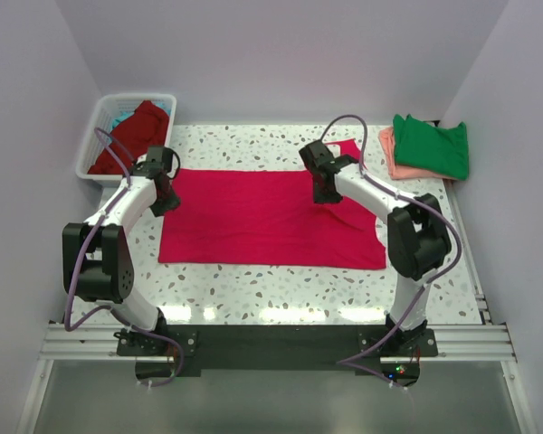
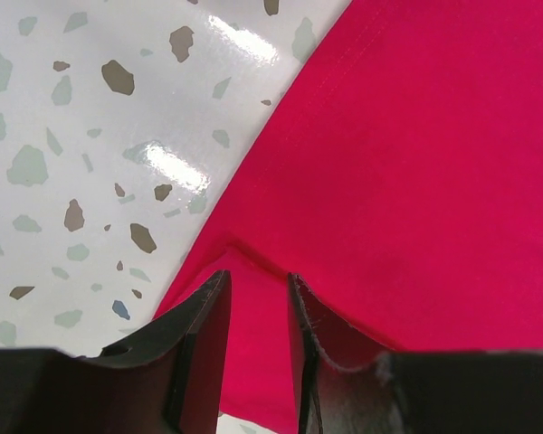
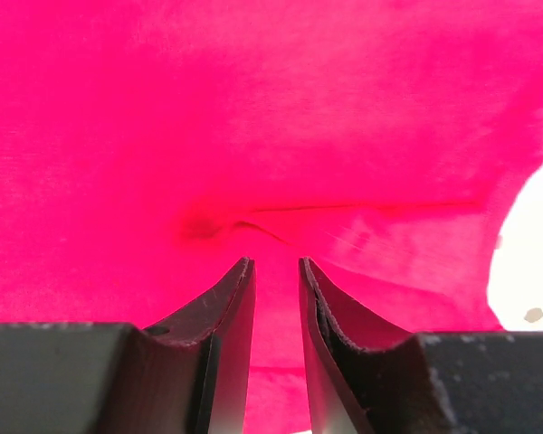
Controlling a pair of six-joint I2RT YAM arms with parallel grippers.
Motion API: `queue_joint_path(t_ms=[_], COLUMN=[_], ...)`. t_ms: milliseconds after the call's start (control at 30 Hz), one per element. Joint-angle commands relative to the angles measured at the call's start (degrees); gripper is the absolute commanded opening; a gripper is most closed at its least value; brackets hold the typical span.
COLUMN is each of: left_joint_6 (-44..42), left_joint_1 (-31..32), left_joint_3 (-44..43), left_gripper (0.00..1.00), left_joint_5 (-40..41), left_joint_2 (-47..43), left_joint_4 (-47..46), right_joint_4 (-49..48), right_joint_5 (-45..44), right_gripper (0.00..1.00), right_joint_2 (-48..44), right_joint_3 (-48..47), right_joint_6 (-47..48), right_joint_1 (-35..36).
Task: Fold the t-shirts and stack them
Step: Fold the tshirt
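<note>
White speckled table, pale walls around, bears a crimson-pink t-shirt

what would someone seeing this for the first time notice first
The bright crimson-pink t-shirt spread flat across the middle of the speckled table stands out most. The left gripper is at its left edge and the right gripper over its right part, both with jaws slightly apart. Next come the green t-shirt folded on a salmon-pink t-shirt in the far right corner, and the white basket at far left holding a dark red t-shirt.
</note>
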State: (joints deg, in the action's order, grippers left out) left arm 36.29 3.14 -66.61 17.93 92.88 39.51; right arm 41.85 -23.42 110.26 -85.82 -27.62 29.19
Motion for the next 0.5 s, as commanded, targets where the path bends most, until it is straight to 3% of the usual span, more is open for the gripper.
queue_joint_path(t_ms=[0, 200, 467], left_joint_6=[-1.49, -1.84, -2.28], left_joint_1=[0.03, 0.03, 0.03], left_joint_3=[0.43, 0.51, 0.43], left_gripper=[0.36, 0.36, 0.35], left_joint_5=[-0.97, -1.41, -1.76], left_joint_2=[-1.56, -1.3, -0.95], left_joint_4=[-2.15, -2.33, -2.33], right_joint_4=[2.54, 4.3, -0.62], right_joint_5=[-3.48, -1.19, 4.79], right_gripper=[0.3, 0.31, 0.32], right_joint_2=[-6.36, -9.18, -7.78], right_joint_3=[3.19, 9.35, 13.93], right_joint_6=[-2.0, -4.99, -7.01], right_joint_1=[-0.01, -0.1, -3.17])
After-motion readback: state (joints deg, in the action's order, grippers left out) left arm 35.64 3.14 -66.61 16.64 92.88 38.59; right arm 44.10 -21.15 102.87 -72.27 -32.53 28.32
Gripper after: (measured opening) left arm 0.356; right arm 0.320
